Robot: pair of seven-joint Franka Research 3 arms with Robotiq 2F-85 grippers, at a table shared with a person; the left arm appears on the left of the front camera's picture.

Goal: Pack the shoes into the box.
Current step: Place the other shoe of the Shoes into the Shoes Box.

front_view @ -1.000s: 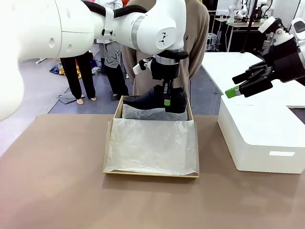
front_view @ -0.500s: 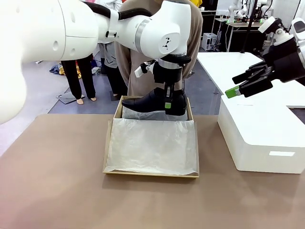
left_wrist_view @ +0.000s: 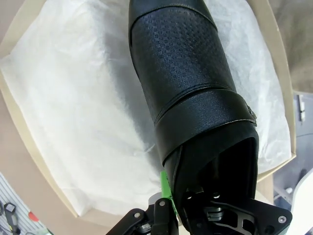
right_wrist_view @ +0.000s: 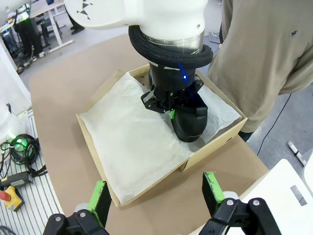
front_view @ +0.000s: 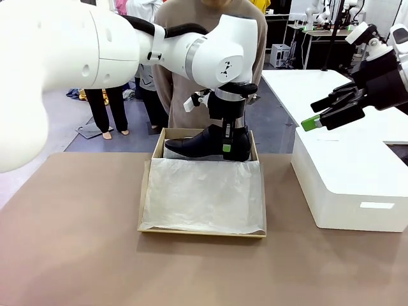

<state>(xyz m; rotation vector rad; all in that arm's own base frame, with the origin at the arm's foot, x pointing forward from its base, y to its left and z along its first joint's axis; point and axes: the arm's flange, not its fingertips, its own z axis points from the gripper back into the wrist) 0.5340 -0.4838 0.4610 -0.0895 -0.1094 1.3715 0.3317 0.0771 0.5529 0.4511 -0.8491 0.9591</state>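
Black shoe (front_view: pixel 191 145) low at the far end of the box (front_view: pixel 148 191), toe toward the robot's left, heel collar pinched in the left gripper (front_view: pixel 225 148), jaws nearly closed on it, white tissue (front_view: pixel 204 194) lining the box, right gripper (front_view: pixel 313 115) spread wide and empty over the white block (front_view: pixel 344 172), person (right_wrist_view: pixel 264 49) just behind the box.

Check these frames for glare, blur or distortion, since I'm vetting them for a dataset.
Front view: the left arm's white shell is blown out, the shoe crisp. Left wrist view: shoe embossing sharp, tissue paper bright, box rim bowed by the wide lens. Right wrist view: sharp, evenly lit.
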